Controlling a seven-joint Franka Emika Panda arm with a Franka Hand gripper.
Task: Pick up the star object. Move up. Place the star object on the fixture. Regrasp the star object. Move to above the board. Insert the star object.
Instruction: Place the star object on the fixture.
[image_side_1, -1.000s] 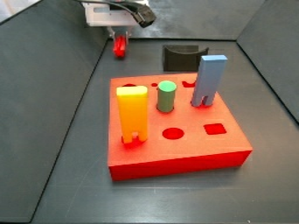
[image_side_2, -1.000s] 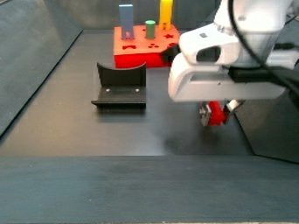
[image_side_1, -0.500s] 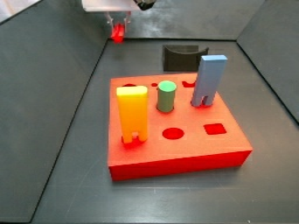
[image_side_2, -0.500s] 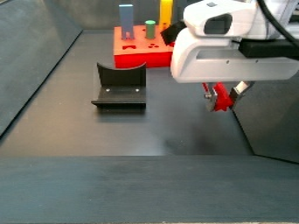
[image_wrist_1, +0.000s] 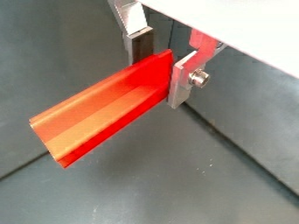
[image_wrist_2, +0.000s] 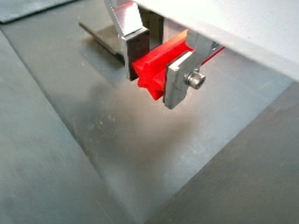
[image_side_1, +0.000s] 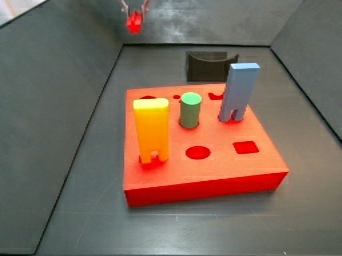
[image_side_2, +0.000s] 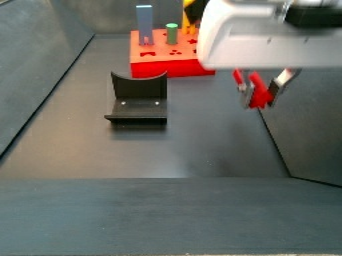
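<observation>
The gripper (image_wrist_2: 158, 63) is clamped on the star object (image_wrist_1: 100, 109), its 2 silver fingers (image_wrist_1: 184, 79) pressing the red peg from either side near 1 end, and it hangs high above the dark floor. In both wrist views the peg's long axis runs straight out from between the jaws, crosswise to the closing direction, with most of its length free beyond the pads. In a side view the fixture (image_side_2: 136, 98) sits below and off to one side of the jaws, well apart from them, its notched top empty; the board (image_side_1: 203, 145) lies farther off. Judging from this, the carry must bring the peg's free length down over that notch
</observation>
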